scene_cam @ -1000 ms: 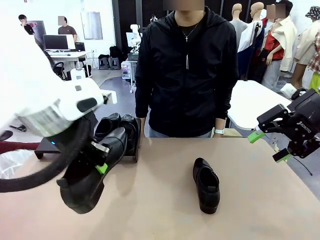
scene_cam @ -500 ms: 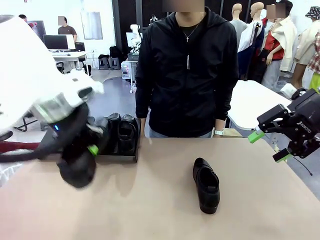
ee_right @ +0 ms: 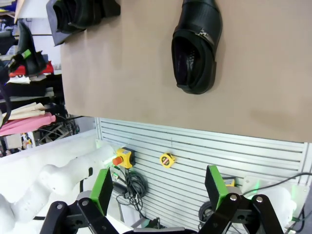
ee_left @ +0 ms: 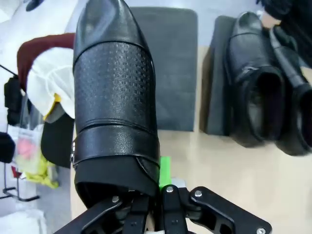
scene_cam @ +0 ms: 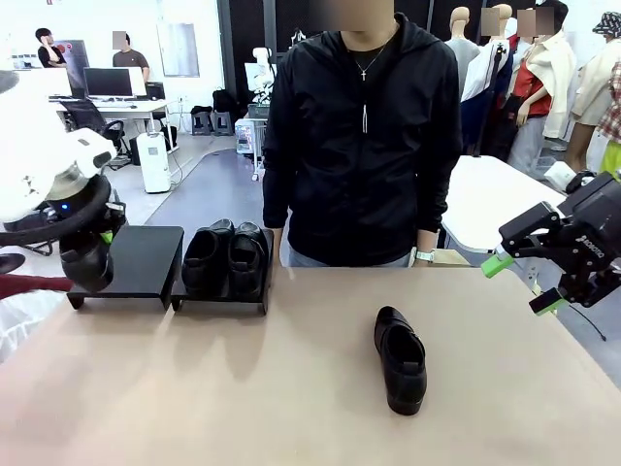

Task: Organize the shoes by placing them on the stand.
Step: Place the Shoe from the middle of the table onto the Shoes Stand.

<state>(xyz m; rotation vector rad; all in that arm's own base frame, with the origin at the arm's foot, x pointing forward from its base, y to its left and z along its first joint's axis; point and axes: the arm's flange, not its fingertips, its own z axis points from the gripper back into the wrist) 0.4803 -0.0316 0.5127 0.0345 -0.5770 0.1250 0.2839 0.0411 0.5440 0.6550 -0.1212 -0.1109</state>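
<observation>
**Front view:** L arm comes in from far left. The left gripper (scene_cam: 102, 238) is clamped tight on a held shoe (scene_cam: 85, 262) by its heel end, toe pointing away from the robot. The grip is at the collar, prob. because that's the only thin edge the pads can pinch. The shoe sits at the outer left edge of the stand (scene_cam: 146, 257), not over the top yet. Can't tell if it touches the stand.

The stand's left section is bare on top. The right section carries two shoes on stand (scene_cam: 228, 257) side by side, touching, toes away from the robot. That leaves the bare half for the last two, I'd say.

The lone shoe (scene_cam: 401, 359) lies on the table (scene_cam: 243, 408), right of centre and well apart from the stand, toe away from the robot. The right gripper (scene_cam: 522, 283) hangs off the table's right side with jaws wide and nothing in them. It looks parked, waiting its turn. The person (scene_cam: 364, 146) stands at the far edge, arms down.

**L wrist view:** The held shoe (ee_left: 114, 92) runs up from the gripper's own fingers, w/ one green pad (ee_left: 165, 170) on its collar. The toe points past the bare section (ee_left: 170, 63), and the shoe overlaps that section's outer edge. The loaded section (ee_left: 217, 97) is beyond, w/ both shoes snug on top.

**R wrist view:** The green pads (ee_right: 102, 190) are spread far apart w/ nothing between them. The lone shoe (ee_right: 197, 48) is ahead on the table, opening toward the cam, so the collar is reachable. The stand's corner is top left.
</observation>
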